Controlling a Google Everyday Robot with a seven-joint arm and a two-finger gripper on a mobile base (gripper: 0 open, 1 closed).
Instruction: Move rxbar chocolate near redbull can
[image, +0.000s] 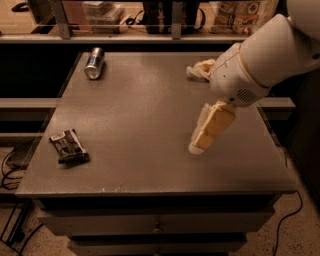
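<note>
The rxbar chocolate, a flat dark wrapper with white print, lies near the front left corner of the grey table. The redbull can, silver and blue, lies on its side at the back left. My gripper hangs from the white arm over the right middle of the table, far to the right of the bar and well away from the can. It holds nothing that shows.
A clear plastic water bottle lies at the back right, partly hidden behind my arm. A shelf with boxes and bags runs behind the table. Drawers sit under the table front. Cables lie on the floor at left.
</note>
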